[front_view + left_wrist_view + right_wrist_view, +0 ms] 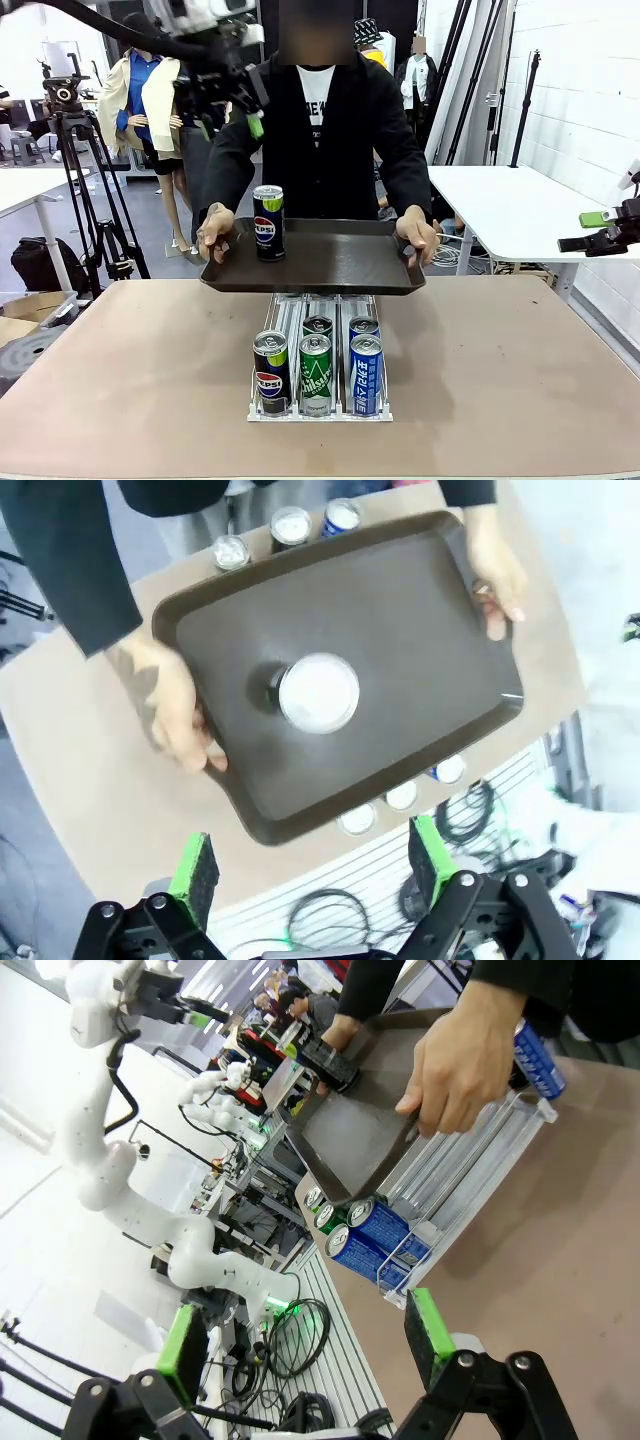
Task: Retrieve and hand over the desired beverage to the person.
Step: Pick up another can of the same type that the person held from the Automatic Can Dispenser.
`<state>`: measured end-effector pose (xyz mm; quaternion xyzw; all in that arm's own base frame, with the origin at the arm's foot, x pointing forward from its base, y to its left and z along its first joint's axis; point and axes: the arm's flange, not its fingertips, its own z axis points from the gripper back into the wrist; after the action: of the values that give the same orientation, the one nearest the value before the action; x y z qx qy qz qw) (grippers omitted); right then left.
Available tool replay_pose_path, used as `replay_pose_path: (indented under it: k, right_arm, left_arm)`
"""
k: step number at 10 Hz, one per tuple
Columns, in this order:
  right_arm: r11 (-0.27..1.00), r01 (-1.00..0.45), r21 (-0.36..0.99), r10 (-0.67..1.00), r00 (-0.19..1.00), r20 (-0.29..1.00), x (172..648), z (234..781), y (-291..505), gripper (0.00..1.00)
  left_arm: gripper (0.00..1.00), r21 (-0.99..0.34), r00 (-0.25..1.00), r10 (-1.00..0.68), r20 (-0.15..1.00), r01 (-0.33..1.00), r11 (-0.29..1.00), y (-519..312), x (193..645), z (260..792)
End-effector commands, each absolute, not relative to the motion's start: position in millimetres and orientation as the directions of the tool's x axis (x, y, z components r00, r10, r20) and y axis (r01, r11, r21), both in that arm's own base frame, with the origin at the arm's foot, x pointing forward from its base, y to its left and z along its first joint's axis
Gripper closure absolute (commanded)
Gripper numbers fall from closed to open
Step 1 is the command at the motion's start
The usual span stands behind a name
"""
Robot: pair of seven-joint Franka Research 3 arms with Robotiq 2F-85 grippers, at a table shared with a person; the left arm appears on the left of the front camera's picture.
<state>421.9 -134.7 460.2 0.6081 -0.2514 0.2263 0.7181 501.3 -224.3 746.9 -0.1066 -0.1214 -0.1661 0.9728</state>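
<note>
The person point(320, 130) stands at the far side and holds a dark tray point(330, 270) level in both hands above the table. A black Pepsi can point(268, 222) stands upright on the tray's left part. My left gripper point(230, 122) hangs high above that can, open and holding nothing. In the left wrist view the left gripper point(312, 865) looks straight down on the can's silver top point(318, 692) and the tray point(400, 630). My right gripper point(585, 231) is far off to the right, open and holding nothing. The right wrist view has the right gripper point(305, 1340) facing the tray point(350, 1140) from the side.
A clear can rack point(320, 405) sits mid-table under the tray, with a Pepsi can point(270, 370), a green can point(315, 372) and a blue can point(366, 372) in front and more behind. The person's hands point(170, 715) grip the tray's ends. A white table point(510, 210) stands at right.
</note>
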Motion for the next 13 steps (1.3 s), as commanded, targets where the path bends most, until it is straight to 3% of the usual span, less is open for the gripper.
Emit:
replay_pose_path:
  k: [1, 2, 7, 9, 11, 13]
  right_arm:
    - [0.150, -0.641, 0.753, 0.017, 0.763, 0.646, 421, 460, -133, 0.00]
    - [0.150, -0.641, 0.753, 0.017, 0.763, 0.646, 421, 460, -133, 0.00]
    - [0.150, -0.641, 0.753, 0.017, 0.763, 0.646, 421, 460, -133, 0.00]
    - [0.150, -0.641, 0.753, 0.017, 0.763, 0.646, 421, 460, -133, 0.00]
    - [0.150, -0.641, 0.753, 0.017, 0.763, 0.646, 421, 460, -133, 0.00]
    - [0.150, -0.641, 0.753, 0.017, 0.763, 0.646, 421, 460, -133, 0.00]
  left_arm:
    - [0.00, -0.361, 0.930, -0.217, 0.298, 0.320, 0.876, -162, 481, 732]
    - [0.00, -0.458, 0.932, -0.178, 0.315, 0.313, 0.832, -122, 478, 732]
    - [0.00, -0.695, 0.922, -0.108, 0.372, 0.354, 0.625, 18, 454, 692]
    - [0.00, -0.753, 0.899, -0.157, 0.409, 0.430, 0.499, 57, 459, 660]
    - [0.00, -0.796, 0.889, -0.093, 0.449, 0.445, 0.409, 96, 457, 631]
    - [0.00, -0.852, 0.914, -0.048, 0.403, 0.394, 0.346, 132, 470, 588]
